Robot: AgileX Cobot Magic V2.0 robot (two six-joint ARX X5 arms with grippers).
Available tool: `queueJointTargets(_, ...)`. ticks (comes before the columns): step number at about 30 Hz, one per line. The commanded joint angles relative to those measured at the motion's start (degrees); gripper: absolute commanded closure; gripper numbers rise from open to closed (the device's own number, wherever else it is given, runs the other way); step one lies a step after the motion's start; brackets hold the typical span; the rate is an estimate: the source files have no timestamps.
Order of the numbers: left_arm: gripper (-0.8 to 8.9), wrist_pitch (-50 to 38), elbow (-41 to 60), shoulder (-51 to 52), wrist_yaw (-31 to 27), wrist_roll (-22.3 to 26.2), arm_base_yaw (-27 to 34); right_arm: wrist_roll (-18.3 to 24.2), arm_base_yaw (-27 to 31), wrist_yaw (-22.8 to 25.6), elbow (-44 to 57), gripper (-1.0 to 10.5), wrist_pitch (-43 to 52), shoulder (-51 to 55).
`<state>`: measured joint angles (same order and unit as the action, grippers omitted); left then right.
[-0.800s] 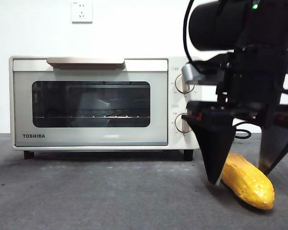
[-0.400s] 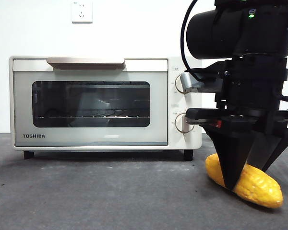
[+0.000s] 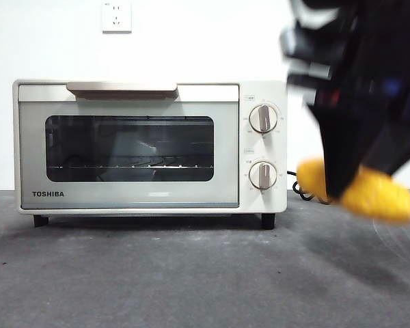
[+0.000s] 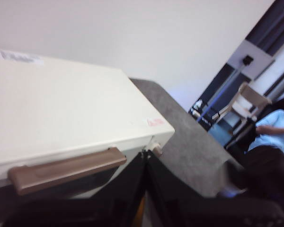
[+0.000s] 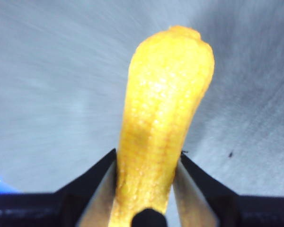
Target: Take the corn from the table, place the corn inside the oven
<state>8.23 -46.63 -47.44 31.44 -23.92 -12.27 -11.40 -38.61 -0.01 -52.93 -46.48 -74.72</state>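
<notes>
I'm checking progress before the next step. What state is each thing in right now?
Yellow-orange bumpy corn cob: lifted off the table, clamped between the right gripper's jaws.
Cream-white Toshiba toaster oven: door shut, wire rack inside bare.
Right gripper: shut on the corn, raised to the right of the oven.
Left gripper: jaws together, holding nothing, close by the oven's handle.
Dark grey matte table: the oven stands on it.
</notes>
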Motion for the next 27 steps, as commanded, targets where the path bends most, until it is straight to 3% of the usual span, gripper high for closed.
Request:
queueJointTargets(1,8.19,-0.4,-0.1,-1.9,-0.4,2.4,-0.9,-0.6,-0.1,-2.7,-0.2,9.6,0.1,6.2)
queueJointTargets(11,8.19,-4.8,-0.5,-8.5,-6.8,3.5,-5.5,-2.6,-0.1,-8.9,-3.5,9.6,-0.1,22.7)
queueJointTargets(22,8.19,-4.0,-5.5,-16.3,-16.5,9.0,-8.8,-2.5,-0.1,-11.1,-11.1,9.6,-1.5,23.7)
queueJointTargets(27,8.19,1.2,-9.4,-20.8,-20.0,12.9,-9.5,-2.2,-0.1,-11.1,-12.2,9.6,-1.5,23.7)
